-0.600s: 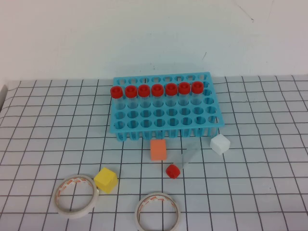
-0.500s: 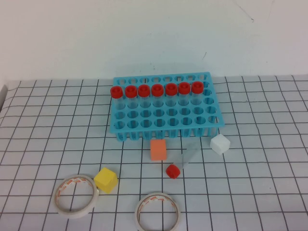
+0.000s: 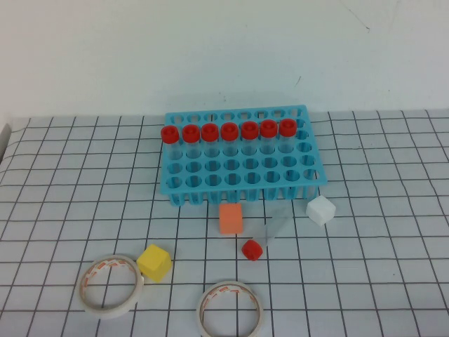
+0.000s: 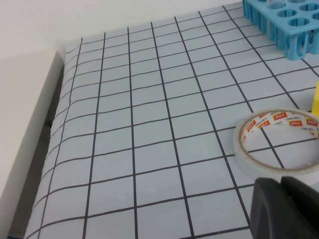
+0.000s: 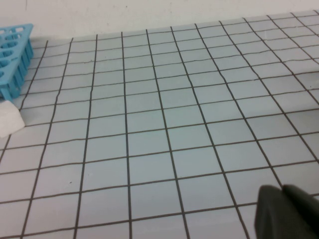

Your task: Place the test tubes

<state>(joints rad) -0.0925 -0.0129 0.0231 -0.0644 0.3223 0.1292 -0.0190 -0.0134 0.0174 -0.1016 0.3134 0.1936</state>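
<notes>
1. High view: the gridded table [image 3: 393,281] offers you wide bare room on both flanks. Neither arm shows in this view.
2. The blue rack [image 3: 242,175] stands beyond both hands. Seven capped tubes [image 3: 229,131] stand upright in one row, and the rows on the hands' side are vacant.
3. Two tape rolls [image 3: 109,284] [image 3: 230,310] lie flat. One sits just ahead of your left gripper [image 4: 281,186], which is clenched on nothing.
4. Your right gripper [image 5: 283,194] is likewise clenched and empty. Bare grid lies ahead of it, and the white cube [image 5: 6,119] is off to its inner side.
5. The loose test tube [image 3: 263,239] lies flat between the hands and the rack. Its long axis runs diagonally, red cap toward the hands, clear end toward the rack. It lies slightly on the right arm's side, so judge that arm nearer.
6. The orange cube [image 3: 231,218] flanks the tube on the left-arm side and the white cube sits near its clear end. The yellow cube [image 3: 154,262] sits well apart. The cap end looks freest.
</notes>
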